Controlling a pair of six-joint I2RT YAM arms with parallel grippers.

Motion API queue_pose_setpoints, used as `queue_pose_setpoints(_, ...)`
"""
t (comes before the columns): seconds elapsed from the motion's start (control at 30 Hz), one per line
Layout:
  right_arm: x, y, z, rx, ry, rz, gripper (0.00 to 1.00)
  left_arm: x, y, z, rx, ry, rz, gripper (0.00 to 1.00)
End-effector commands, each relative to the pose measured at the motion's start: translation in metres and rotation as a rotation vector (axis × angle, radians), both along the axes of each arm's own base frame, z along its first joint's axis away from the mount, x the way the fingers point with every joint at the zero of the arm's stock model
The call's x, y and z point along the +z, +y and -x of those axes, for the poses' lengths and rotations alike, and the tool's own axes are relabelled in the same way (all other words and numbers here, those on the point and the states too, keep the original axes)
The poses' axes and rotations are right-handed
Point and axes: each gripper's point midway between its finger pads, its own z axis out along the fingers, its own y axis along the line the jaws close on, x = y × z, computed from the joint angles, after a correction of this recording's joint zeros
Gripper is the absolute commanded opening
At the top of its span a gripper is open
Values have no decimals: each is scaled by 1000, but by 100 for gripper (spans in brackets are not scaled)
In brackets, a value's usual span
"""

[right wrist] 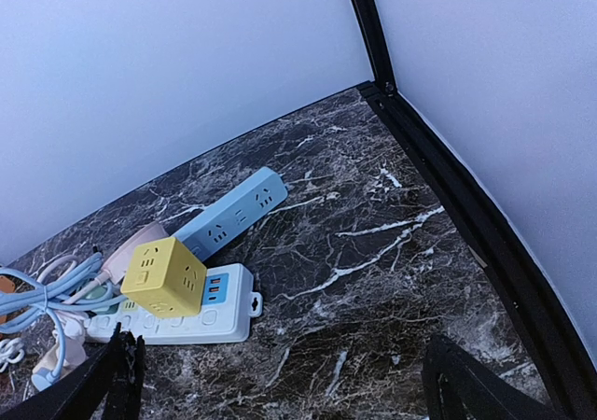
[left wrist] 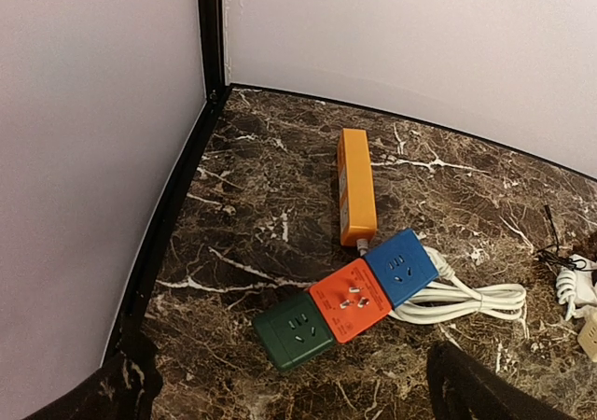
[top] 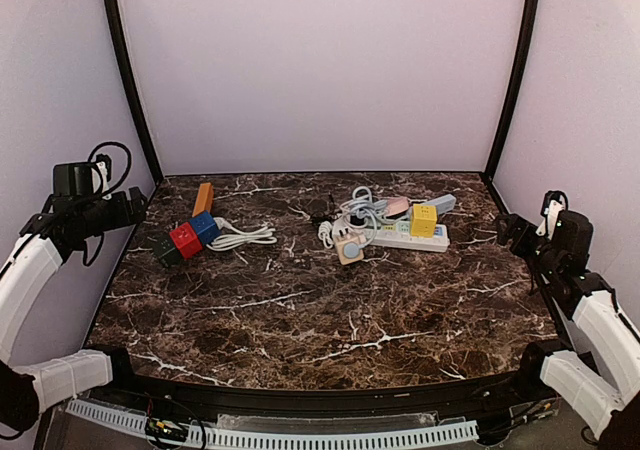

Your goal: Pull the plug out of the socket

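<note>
Five cube sockets on the tabletop: a green cube, red cube and blue cube joined at ten o'clock, a yellow cube and beige cube at one o'clock. Three long strips: orange strip, white strip, pale blue strip. One coiled white cable at ten o'clock.

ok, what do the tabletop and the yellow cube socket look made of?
Tabletop: dark brown marble look, white veins, slight sheen; could be real stone or a printed laminate. Yellow cube socket: probably moulded plastic, smooth matte faces, rounded edges.
</note>
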Motion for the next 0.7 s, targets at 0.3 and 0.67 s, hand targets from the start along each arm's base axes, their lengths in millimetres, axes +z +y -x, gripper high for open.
queue_pose_setpoints(0.3,21,0,5,10,-58,25,99,-6,-24,-3,-145,7,19,100)
queue_pose_setpoints(0.67,32,13,6,81,-55,14,99,3,-63,-15,-351,16,45,96)
